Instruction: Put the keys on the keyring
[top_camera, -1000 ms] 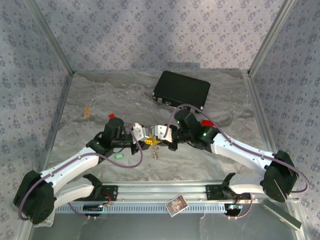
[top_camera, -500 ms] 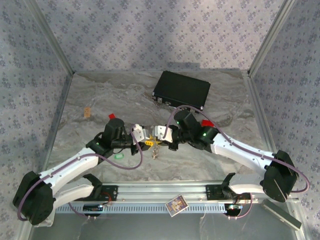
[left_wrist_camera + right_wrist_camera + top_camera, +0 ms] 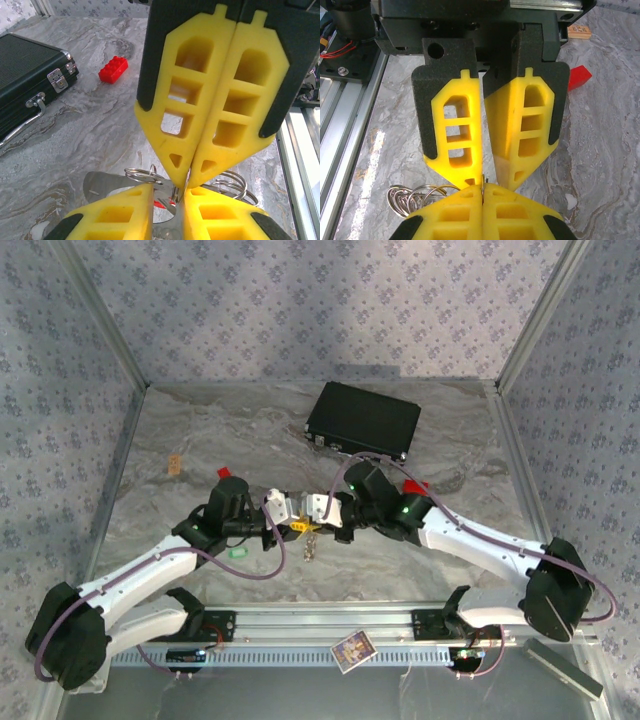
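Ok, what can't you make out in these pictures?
Red key: left wrist view, a sliver between the left pincer's pads; rest hidden.
Keyring: right wrist view, partly behind the right pincer.
Green item: top view, too small to identify.
Case: left wrist view, cut by the left edge.

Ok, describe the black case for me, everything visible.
The black case is a flat rectangular box with a ribbed black lid and silvery edge trim. A metal latch and a wire handle sit on its front side. It looks closed, lying flat and slightly skewed at the far side of the marbled table, with nothing resting on it.
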